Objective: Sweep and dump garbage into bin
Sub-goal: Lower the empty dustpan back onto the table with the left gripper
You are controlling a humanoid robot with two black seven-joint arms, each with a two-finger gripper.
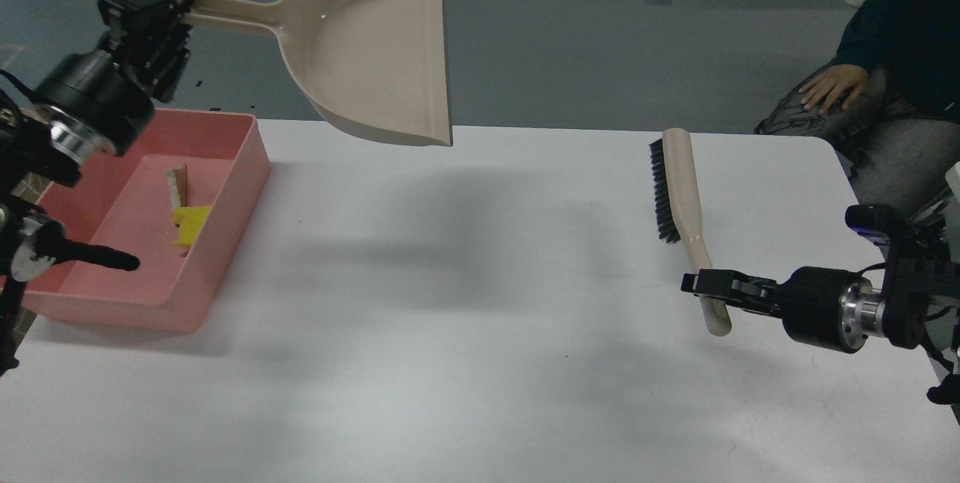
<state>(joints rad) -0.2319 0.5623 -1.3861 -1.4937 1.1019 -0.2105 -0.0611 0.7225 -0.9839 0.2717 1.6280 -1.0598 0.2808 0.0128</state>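
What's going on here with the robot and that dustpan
The robot is finishing a sweep-up. Its left pincer holds the beige dustpan by the handle, lifted in the air above the table's far edge, beside the pink bin. Both bits of garbage, the yellow chunk and the white slice, already lie inside the bin. The right pincer is at the handle of the brush, which it holds above the white table.

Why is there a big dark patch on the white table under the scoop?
In the head view, that patch is the shadow of the dustpan, which the left gripper holds up in the air above the table. In the same view the shadow's edges look soft and blurry, and fainter shadows lie beside the pink bin.
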